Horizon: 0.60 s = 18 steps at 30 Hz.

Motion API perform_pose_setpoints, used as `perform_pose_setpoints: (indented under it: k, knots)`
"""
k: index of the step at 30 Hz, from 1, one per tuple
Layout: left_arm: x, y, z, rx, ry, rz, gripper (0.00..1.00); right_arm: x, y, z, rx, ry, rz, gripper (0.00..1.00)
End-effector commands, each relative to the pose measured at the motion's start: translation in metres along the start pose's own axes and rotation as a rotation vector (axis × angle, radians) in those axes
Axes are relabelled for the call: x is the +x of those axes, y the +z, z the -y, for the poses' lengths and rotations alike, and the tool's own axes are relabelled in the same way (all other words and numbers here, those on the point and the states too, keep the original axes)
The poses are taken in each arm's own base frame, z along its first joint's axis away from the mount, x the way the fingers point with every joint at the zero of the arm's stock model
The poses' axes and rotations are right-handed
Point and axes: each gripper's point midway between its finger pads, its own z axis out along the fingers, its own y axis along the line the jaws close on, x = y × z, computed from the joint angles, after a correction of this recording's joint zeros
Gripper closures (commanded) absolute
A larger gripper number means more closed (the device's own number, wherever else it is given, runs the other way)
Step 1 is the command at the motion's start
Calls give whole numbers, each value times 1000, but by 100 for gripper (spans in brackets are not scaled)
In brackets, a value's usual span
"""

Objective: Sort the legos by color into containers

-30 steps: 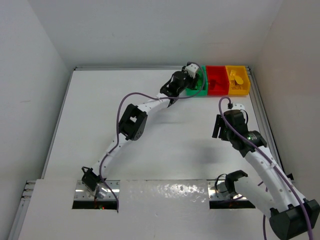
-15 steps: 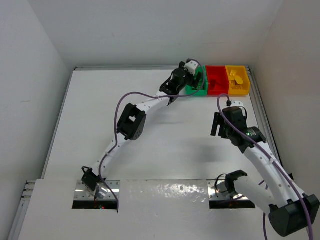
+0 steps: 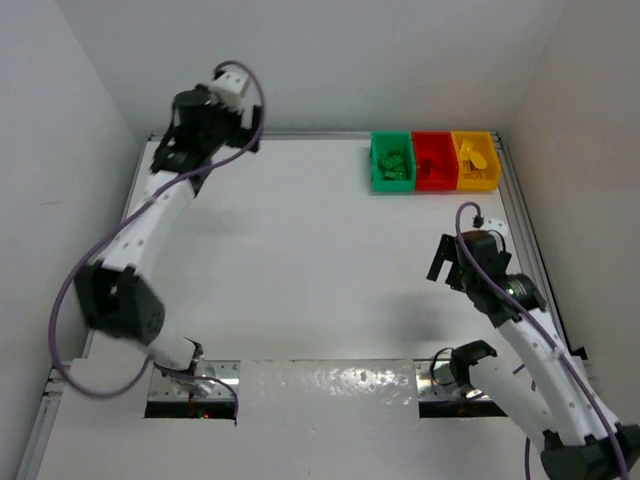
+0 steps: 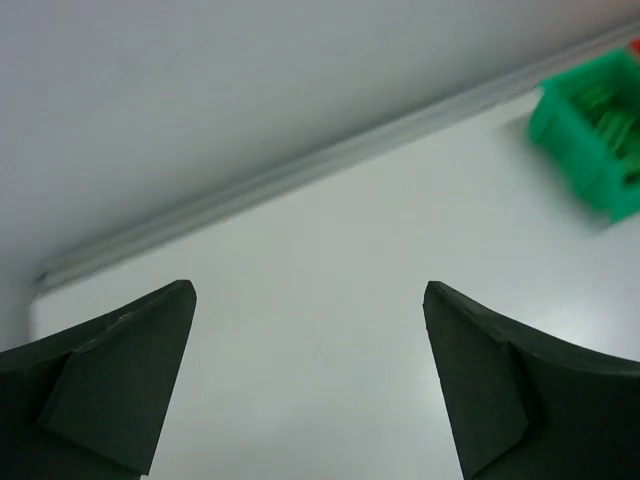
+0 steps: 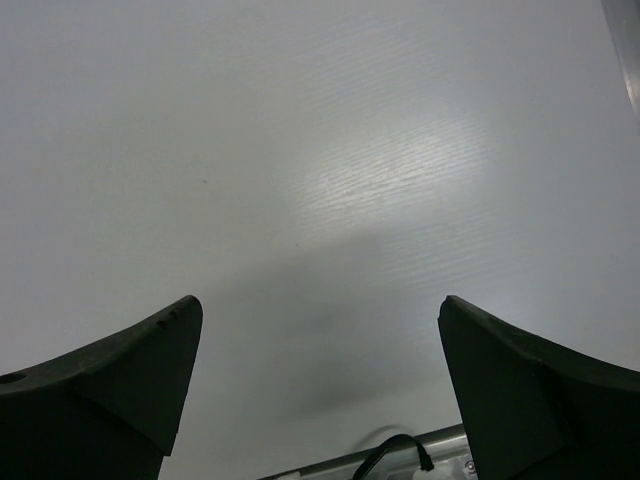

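Three containers stand in a row at the table's back right: a green bin point(image 3: 380, 176), a red bin point(image 3: 434, 182) and a yellow-orange bin point(image 3: 478, 182). Green legos point(image 3: 397, 162) lie in the green bin and yellow legos point(image 3: 477, 155) in the yellow one; the red bin's contents are hard to make out. My left gripper point(image 3: 185, 160) hangs open and empty over the back left corner, far from the bins. Its wrist view shows the green bin point(image 4: 590, 130) at the upper right, blurred. My right gripper point(image 3: 448, 262) is open and empty above bare table on the right.
White walls enclose the table on the left, back and right. A metal rail point(image 4: 300, 175) runs along the back edge. Metal base plates point(image 3: 195, 385) and a cable point(image 5: 395, 445) sit at the near edge.
The left arm has swung from the green bin to the back left corner, and its jaws have opened. The right gripper has opened wider and shifted slightly toward the near edge.
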Motion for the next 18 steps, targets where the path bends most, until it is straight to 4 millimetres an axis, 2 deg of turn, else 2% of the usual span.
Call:
perform_pose_setpoints:
  k: [1,2,4,5,7,8,10,11,12,15,18]
  knots:
    - [59,-83,0,4,141,-155,4,1,-17,22,25,86,109,1]
    - [74,-118,2,-16,147,-159,3,-2,-19,22,4,103,149,1]
    - [94,-148,4,-48,126,-184,1,0,-21,21,-50,131,209,1]
    - [114,-172,12,-48,107,-210,1,-4,-29,21,-93,156,270,1]
    - [137,-190,20,-65,23,-231,1,1,-30,22,-115,191,292,1]
    - [156,-204,24,-88,-29,-237,1,-3,-35,24,-125,242,321,1]
    - [177,-216,30,-107,-73,-228,1,-3,-40,25,-131,296,326,1]
    - [182,-220,25,-146,-83,-221,1,-2,-40,25,-130,306,321,1]
    - [184,-223,19,-198,-101,-206,1,-2,-40,25,-131,316,319,1]
    - [171,-229,4,-283,-94,-124,0,5,-40,29,-110,345,292,1]
    - [178,-232,-9,-373,-108,-104,0,3,-41,28,-121,351,296,1]
